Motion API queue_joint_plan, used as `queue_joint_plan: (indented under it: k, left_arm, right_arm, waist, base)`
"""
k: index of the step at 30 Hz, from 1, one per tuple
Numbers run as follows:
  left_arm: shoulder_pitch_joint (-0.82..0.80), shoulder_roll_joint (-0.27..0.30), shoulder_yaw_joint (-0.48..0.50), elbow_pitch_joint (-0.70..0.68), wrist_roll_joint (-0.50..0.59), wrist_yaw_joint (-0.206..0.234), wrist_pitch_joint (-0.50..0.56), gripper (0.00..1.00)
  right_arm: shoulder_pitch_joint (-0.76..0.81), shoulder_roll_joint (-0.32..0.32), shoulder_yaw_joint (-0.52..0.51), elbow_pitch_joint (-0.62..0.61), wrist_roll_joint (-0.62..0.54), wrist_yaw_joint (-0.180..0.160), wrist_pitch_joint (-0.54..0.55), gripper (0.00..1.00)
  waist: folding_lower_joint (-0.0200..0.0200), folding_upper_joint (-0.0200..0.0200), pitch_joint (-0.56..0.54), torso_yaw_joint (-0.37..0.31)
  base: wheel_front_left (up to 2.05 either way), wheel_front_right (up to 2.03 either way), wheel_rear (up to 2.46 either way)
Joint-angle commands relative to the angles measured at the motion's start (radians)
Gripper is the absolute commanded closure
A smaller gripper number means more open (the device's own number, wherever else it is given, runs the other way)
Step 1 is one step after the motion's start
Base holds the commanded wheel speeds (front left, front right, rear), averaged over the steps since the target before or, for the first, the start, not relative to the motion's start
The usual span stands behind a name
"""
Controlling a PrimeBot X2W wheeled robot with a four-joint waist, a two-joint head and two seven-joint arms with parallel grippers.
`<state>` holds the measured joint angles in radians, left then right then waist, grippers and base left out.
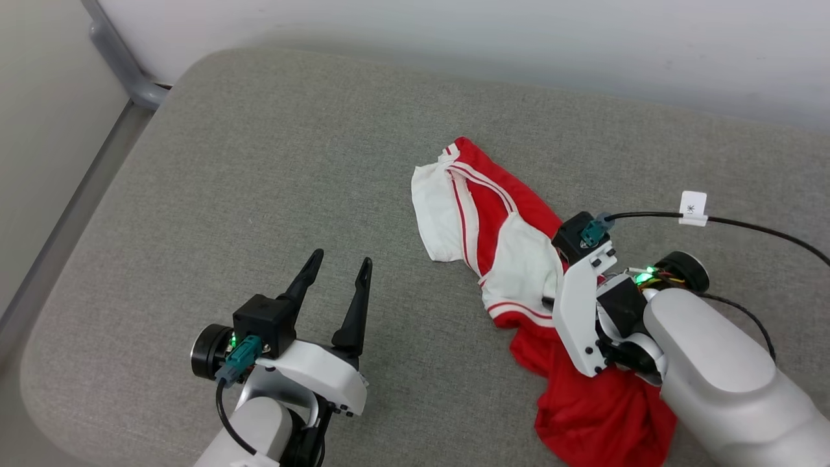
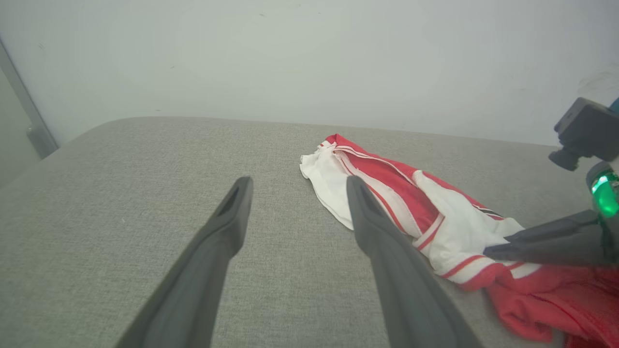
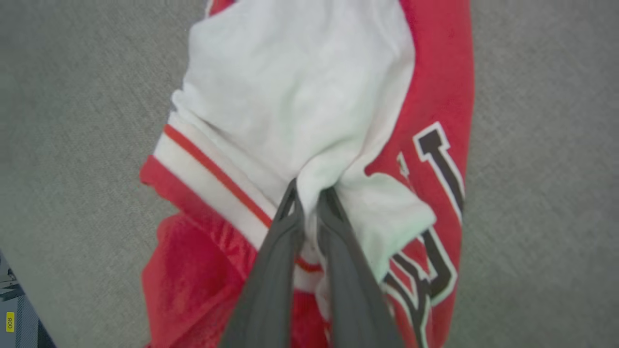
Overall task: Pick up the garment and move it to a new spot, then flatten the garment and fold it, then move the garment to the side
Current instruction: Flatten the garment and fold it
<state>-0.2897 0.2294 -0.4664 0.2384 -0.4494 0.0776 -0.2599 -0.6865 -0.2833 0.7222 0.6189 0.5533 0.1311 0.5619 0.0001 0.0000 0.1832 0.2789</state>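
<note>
The garment [image 1: 506, 240] is a red jersey T-shirt with white, red-striped sleeves, lying crumpled on the grey cushion right of centre. In the right wrist view the garment [image 3: 300, 96] shows black white-outlined numerals along its right side. My right gripper [image 3: 308, 191] points down into it, its fingers pinched together on a fold of the white sleeve. In the left wrist view the right gripper [image 2: 488, 250] lies low across the garment [image 2: 435, 212]. My left gripper [image 1: 342, 263] stands open over bare cushion to the garment's left, holding nothing; the left gripper [image 2: 297, 186] frames the fabric's left edge.
The grey cushioned surface [image 1: 259, 162] has a rounded far-left corner and a pale wall behind it. A grey metal rail [image 1: 123, 71] runs along its left side. A black cable with a white tag [image 1: 692, 207] trails from the right wrist.
</note>
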Motion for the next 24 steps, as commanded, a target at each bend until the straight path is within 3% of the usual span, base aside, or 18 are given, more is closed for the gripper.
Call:
queue_joint_plan:
  k: [1,7,11,17,24]
  left_arm:
    - [-0.007,-0.004,0.006,0.007,0.008,-0.006,-0.007,0.0]
    - [0.019,-0.002,0.014,0.015,0.017,-0.006,-0.007,0.0]
    - [0.035,0.004,0.015,0.019,0.022,-0.003,-0.007,0.0]
    - [0.072,0.013,0.013,0.022,0.013,0.008,-0.002,0.0]
    - [0.133,0.03,0.013,0.006,-0.003,0.028,0.023,0.0]
  right_arm:
    - [-0.022,-0.005,0.005,0.009,0.004,-0.001,-0.031,1.0]
    - [-0.041,0.004,-0.046,0.008,-0.013,-0.001,-0.148,1.0]
    - [-0.004,0.007,-0.134,0.001,-0.029,-0.001,-0.217,1.0]
    - [0.135,0.011,-0.33,-0.013,-0.066,-0.001,-0.281,1.0]
    - [0.443,0.065,-0.631,-0.063,-0.121,-0.001,-0.305,1.0]
  waist:
    - [-0.0001,0.0,-0.006,-0.005]
    - [-0.0001,0.0,-0.039,-0.028]
    - [-0.0001,0.0,-0.067,-0.051]
    - [-0.0001,0.0,-0.117,-0.093]
    - [-0.0001,0.0,-0.172,-0.142]
  base:
    - [0.0,0.0,0.0]
    - [0.0,0.0,0.0]
    - [0.0,0.0,0.0]
    - [0.0,0.0,0.0]
    - [0.0,0.0,0.0]
